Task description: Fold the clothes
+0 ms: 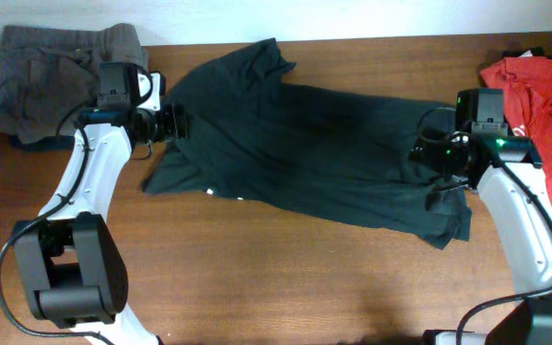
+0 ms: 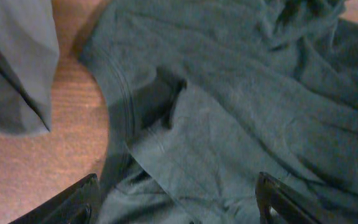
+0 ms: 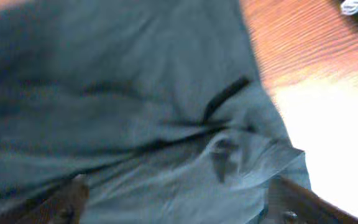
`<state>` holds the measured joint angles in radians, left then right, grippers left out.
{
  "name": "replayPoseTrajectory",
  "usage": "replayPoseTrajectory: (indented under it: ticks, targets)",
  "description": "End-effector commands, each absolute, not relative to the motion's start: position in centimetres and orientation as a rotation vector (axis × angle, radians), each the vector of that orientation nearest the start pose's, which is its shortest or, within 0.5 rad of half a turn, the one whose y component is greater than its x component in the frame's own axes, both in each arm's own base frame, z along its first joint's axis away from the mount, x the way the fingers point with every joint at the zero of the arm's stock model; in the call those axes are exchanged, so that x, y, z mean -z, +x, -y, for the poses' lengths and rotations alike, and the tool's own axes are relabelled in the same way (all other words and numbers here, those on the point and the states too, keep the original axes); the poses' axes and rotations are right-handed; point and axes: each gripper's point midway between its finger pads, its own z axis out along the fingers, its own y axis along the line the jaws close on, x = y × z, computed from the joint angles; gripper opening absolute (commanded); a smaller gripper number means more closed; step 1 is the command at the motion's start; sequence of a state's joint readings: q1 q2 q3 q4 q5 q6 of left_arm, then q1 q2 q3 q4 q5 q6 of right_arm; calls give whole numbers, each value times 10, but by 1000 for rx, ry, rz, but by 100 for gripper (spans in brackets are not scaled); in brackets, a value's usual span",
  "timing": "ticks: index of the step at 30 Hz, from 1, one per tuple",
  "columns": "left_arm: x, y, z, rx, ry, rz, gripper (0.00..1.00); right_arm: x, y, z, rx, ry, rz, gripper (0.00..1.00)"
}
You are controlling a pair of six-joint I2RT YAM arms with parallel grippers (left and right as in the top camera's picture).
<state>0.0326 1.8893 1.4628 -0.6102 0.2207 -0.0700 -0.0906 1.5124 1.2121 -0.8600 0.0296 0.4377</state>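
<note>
Closing now could pinch doubled layers of the rumpled black cloth T-shirt (image 1: 314, 153). Your left claw (image 2: 176, 205) and right claw (image 3: 179, 202) hang released.

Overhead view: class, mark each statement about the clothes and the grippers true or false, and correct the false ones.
1. The black T-shirt lies spread across the middle of the table. True.
2. The red T-shirt lies at the left arm's end of the table. False: it lies at the right arm's end.
3. The grey garment lies bunched in the far corner behind the left gripper. True.
4. The right gripper holds the black T-shirt up off the table. False: its jaws are open and the shirt lies on the table.
</note>
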Motion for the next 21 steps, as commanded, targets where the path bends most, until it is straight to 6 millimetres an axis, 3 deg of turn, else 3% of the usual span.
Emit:
replayPoseTrajectory:
  ticks: [1, 2, 6, 9, 12, 16, 19, 21]
  targets:
    - [-124, 476, 32, 329, -1, -2566, 78, -110, 345, -8, -387, 690, -2764, 69]
    - [-124, 476, 35, 331, 6, -2567, 79, -97, 341, -20, -480, 719, -2811, 55]
    - [-123, 476, 36, 332, 10, -2567, 79, -58, 333, -29, -549, 781, -2932, 20]
    - [-123, 475, 36, 333, 9, -2572, 79, -39, 328, -37, -609, 855, -2989, 4]
    - [-122, 474, 36, 333, 8, -2576, 79, -25, 325, -38, -609, 882, -3030, 4]
    - [-122, 474, 36, 333, 7, -2578, 79, -21, 328, -38, -610, 880, -3025, 4]
    - [-122, 474, 36, 333, 7, -2578, 79, -21, 334, -36, -606, 864, -3001, 12]
    - [-122, 473, 36, 333, 7, -2578, 79, -17, 340, -26, -513, 853, -2982, 14]
